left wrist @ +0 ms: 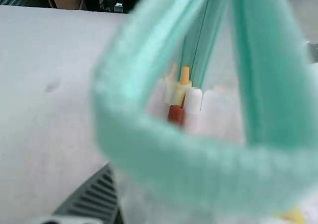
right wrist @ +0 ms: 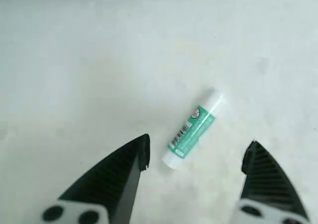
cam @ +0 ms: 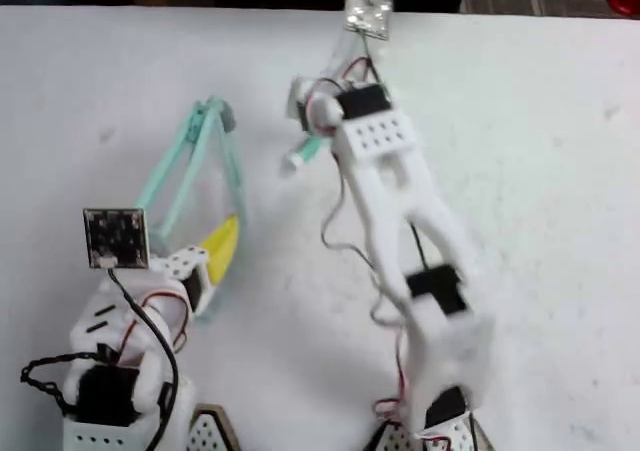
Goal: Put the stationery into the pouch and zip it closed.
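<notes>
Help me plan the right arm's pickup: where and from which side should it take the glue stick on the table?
I'd grip the glue stick across the middle of its barrel, coming from straight above. It lies flat on the table, a slim cylinder, and the open right gripper hangs over it.

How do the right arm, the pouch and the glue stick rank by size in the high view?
1. right arm, though it is nearer the camera.
2. pouch.
3. glue stick, partly covered by the arm.
</notes>
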